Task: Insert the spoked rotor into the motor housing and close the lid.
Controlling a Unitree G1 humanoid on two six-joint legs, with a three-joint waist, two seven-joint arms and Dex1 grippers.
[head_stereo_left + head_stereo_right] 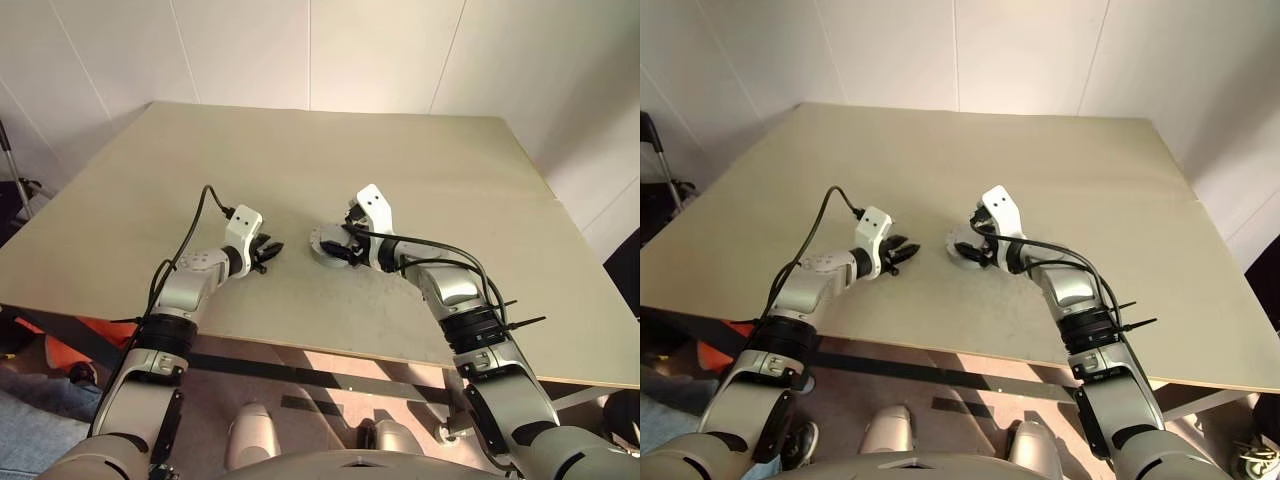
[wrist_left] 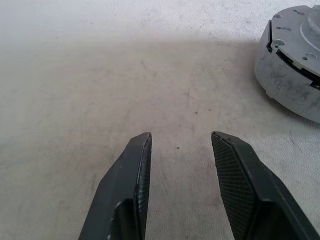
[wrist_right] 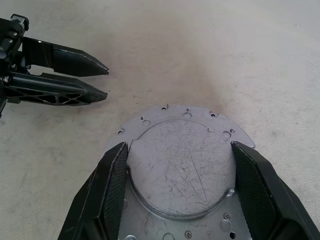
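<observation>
From the head view, the housing (image 1: pixel 325 245) sat mid-table (image 1: pixel 400 160) with its lid on, beside the right gripper (image 1: pixel 345 247). The left wrist view showed the left gripper (image 2: pixel 181 145) half open, empty, near the housing. In the right wrist view, the fingers (image 3: pixel 116 172) straddled the lid (image 3: pixel 182 167), seemingly touching; press evenly, squarely.

No readable text, label, brand, number or sign stands on anything here (the scratched grey metal lid (image 3: pixel 182 170) at lower centre of the right wrist view bears none).
</observation>
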